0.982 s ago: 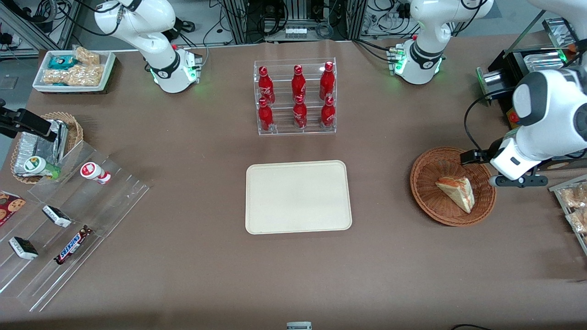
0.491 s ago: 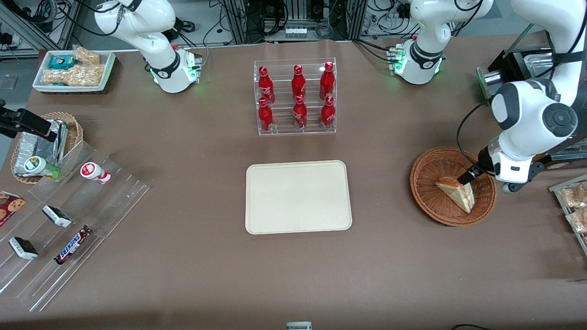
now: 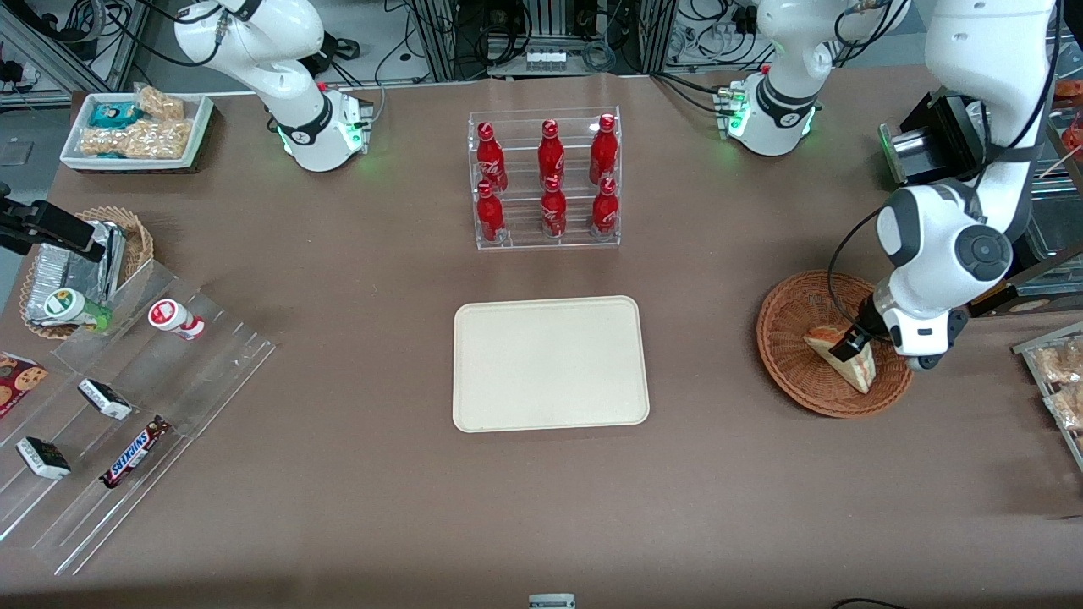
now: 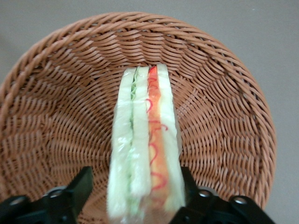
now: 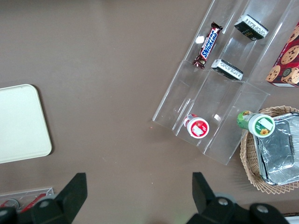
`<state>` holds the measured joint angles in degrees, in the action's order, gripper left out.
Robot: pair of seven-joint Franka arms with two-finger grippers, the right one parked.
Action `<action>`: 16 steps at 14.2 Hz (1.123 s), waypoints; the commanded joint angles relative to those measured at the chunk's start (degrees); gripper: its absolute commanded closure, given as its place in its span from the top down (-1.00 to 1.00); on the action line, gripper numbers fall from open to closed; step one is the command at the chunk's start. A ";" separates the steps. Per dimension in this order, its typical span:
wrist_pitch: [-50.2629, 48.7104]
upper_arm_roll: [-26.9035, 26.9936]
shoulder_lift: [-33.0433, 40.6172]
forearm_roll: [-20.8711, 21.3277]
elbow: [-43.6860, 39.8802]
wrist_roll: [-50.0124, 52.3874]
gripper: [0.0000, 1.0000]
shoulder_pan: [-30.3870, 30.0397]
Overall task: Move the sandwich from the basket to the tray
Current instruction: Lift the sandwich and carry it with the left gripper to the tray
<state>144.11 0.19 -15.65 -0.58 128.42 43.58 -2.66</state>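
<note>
Hovering low inside the basket (image 3: pixel 833 345), toward the working arm's end of the table, the gripper (image 4: pixel 135 191) has its fingers (image 4: pixel 79 189) spread apart on either side of the sandwich (image 4: pixel 145 149), one finger per bread face; whether the pads touch the wrap cannot be told. Sandwich on edge in the basket, cut side showing green and red-orange layers; its end nearest the wrist camera is cut off from view, and in the front view the wrist covers part of it. Tray (image 3: pixel 550 364) mid-table, well apart from the basket. Legible writing: "SNICKERS" on the bar (image 3: pixel 134 452) in the clear tiered stand (image 3: pixel 127 397). Red bottles (image 3: pixel 551 182) in a clear rack carry white script too small to read.
</note>
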 commanded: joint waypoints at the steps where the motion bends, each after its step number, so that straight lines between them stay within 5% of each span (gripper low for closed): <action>1: -0.22 -0.19 -0.26 -0.03 -1.76 1.42 -0.89 -0.24; 6: -16.21 -1.50 -0.52 -0.03 -13.18 1.16 -0.94 2.99; 13: -13.51 -1.60 -1.48 -0.21 -15.03 4.66 -0.90 24.51; 16: -12.80 -1.60 -8.14 0.05 -22.66 8.53 -0.87 33.39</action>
<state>131.37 -2.53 -18.19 -0.61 112.65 50.05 25.84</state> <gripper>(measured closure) 0.846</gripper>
